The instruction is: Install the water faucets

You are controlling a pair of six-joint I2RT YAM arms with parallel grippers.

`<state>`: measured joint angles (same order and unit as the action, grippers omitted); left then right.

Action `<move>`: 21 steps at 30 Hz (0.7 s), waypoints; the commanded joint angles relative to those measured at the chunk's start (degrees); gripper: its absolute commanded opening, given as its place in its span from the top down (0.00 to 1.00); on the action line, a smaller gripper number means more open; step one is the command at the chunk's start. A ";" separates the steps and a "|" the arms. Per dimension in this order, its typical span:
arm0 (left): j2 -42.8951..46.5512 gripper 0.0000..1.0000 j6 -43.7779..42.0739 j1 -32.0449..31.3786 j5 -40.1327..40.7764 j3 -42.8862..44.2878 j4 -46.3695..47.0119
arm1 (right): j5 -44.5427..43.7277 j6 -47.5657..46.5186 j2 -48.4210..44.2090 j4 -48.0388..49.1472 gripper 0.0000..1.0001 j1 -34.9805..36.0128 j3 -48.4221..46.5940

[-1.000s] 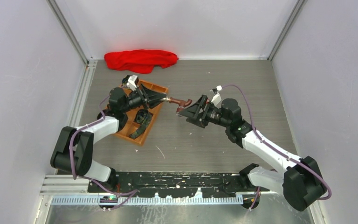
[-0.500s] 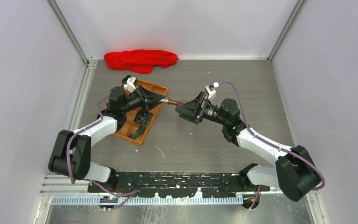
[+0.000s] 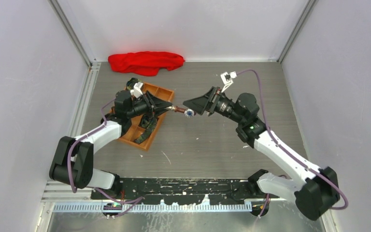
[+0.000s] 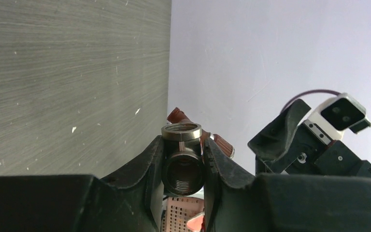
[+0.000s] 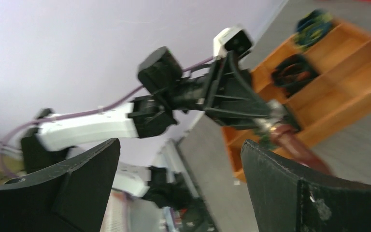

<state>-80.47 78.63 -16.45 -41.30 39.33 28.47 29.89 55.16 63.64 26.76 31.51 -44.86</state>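
Observation:
A copper-coloured water faucet (image 3: pixel 179 110) with a silvery end is held level above the table, between the two arms. My left gripper (image 3: pixel 169 108) is shut on its threaded body. In the left wrist view the fitting (image 4: pixel 182 162) sits clamped between my fingers (image 4: pixel 145 169). My right gripper (image 3: pixel 188 103) is open and empty, just right of and slightly above the faucet's free end. In the right wrist view the jaws (image 5: pixel 179 145) stand wide apart, and the faucet (image 5: pixel 294 145) shows beyond the right finger (image 5: pixel 309 193).
An orange compartment tray (image 3: pixel 162 92) lies under the left arm and holds dark coiled straps (image 3: pixel 147 122). The tray (image 5: pixel 338 92) and straps (image 5: pixel 294 72) also show in the right wrist view. A red cloth (image 3: pixel 145 63) lies at the back wall.
My right gripper was around the faucet's free end. It has drawn back up and to the right. The faucet stays in my left gripper.

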 commanded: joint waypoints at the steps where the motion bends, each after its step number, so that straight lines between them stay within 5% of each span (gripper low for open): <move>1: 3.21 1.00 -1.31 -0.22 -2.83 3.42 -2.62 | -11.40 -24.90 -8.76 -13.77 0.00 0.13 -1.54; 6: 3.15 1.00 0.16 -0.20 -5.62 5.58 -7.13 | -8.20 -42.97 -15.81 2.44 0.00 0.41 13.55; 13: 2.09 1.00 -0.39 -0.21 -11.99 9.81 -15.15 | -6.87 -63.77 -14.94 -1.83 0.00 8.53 15.27; 18: 2.55 1.00 -1.72 -0.32 -13.54 11.91 -16.98 | -11.74 -66.09 -10.05 2.39 0.00 11.21 14.81; 21: 2.96 1.00 -2.15 -0.25 -13.81 12.47 -17.65 | -12.42 -64.49 -8.28 7.84 0.12 11.21 15.59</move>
<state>-79.57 77.28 -16.49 -51.22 48.66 11.20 20.36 -6.79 53.74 25.78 42.65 -28.53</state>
